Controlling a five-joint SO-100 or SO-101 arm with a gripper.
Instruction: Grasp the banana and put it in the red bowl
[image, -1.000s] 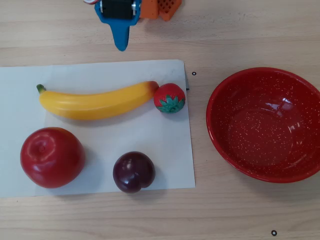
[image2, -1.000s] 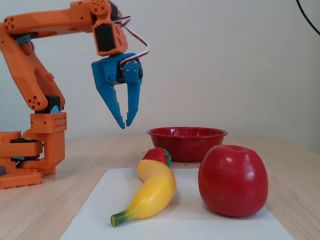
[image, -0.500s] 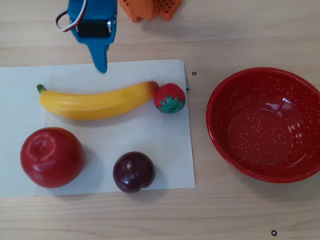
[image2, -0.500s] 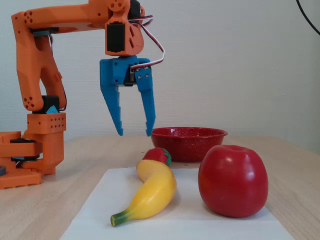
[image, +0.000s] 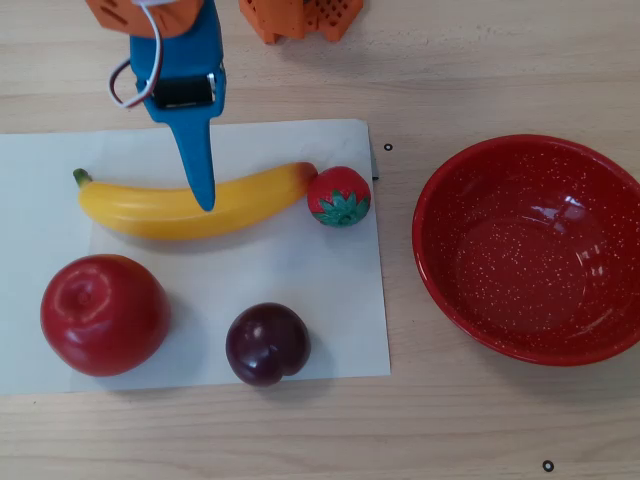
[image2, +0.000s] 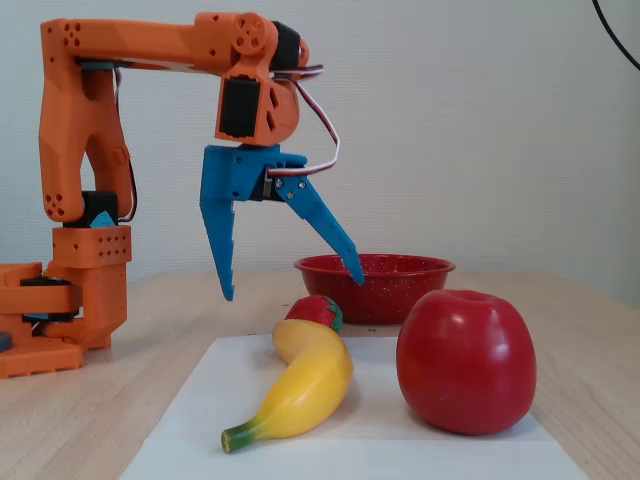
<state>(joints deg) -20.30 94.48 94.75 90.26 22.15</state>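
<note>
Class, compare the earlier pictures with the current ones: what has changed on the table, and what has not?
The gripper has swung out over the banana and opened wide; it holds nothing yet. The banana, strawberry, apple, plum and red bowl stayed put.

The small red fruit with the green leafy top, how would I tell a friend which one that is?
Start at the white sheet of paper left of the big red bowl in the overhead view. At its upper right edge, touching the banana at its orange end, sits the strawberry. It is the smallest fruit, bright red with green leaves, unlike the large apple and dark plum.
</note>
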